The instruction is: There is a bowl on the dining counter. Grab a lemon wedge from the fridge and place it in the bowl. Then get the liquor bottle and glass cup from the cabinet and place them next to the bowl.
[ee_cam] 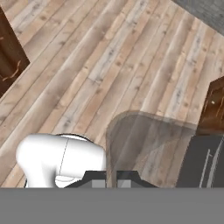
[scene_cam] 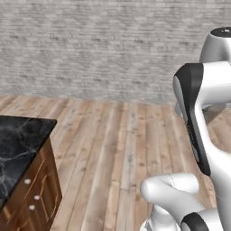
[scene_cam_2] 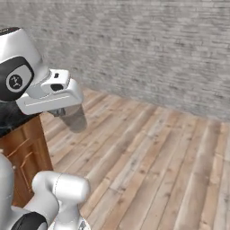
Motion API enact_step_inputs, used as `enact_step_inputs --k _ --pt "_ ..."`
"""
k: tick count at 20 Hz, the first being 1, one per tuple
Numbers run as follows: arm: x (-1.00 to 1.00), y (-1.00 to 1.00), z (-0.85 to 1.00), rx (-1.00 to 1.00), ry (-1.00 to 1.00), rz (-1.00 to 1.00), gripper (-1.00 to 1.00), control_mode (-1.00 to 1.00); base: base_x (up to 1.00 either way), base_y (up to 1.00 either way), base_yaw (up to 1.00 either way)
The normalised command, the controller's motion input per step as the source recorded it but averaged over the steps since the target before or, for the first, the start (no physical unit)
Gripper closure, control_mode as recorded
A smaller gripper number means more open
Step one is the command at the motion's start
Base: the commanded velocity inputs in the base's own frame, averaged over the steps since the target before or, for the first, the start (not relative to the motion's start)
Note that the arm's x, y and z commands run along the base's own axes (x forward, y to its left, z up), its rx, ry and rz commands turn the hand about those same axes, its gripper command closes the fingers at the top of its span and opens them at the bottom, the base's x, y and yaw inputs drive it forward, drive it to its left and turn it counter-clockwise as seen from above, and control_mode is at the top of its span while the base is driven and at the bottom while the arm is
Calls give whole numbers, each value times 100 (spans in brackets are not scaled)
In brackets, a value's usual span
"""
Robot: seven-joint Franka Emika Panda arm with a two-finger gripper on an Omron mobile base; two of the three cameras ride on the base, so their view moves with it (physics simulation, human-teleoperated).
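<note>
Left base view, left to right: a black marble worktop (scene_cam: 18, 144) over knobbed wooden drawers (scene_cam: 38, 194) fills the lower left. A pale plank floor (scene_cam: 117, 149) spans the centre below a grey brick wall (scene_cam: 90, 45), and the white arm (scene_cam: 203, 117) rises at the right edge.

Right base view: in the upper left, the end effector (scene_cam_2: 67, 112) points downward with a clear glass cup (scene_cam_2: 75, 120) hanging from it. The cup is above the floor, just beside the wooden cabinet side (scene_cam_2: 24, 152).

Hand view: the glass cup (ee_cam: 148, 144) lies in the lower centre, its near wall at the fingertips. The end effector (ee_cam: 114, 178) is drawn together, clamped on the cup wall.
</note>
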Motion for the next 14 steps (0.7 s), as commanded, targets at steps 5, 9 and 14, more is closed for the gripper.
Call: enact_step_inputs --k 5,9,14 --pt "0 0 0 0 0 0 100 100 100 0 41" --pt "0 0 0 0 0 0 100 100 100 0 48" --pt "0 0 0 0 0 0 100 100 100 0 49"
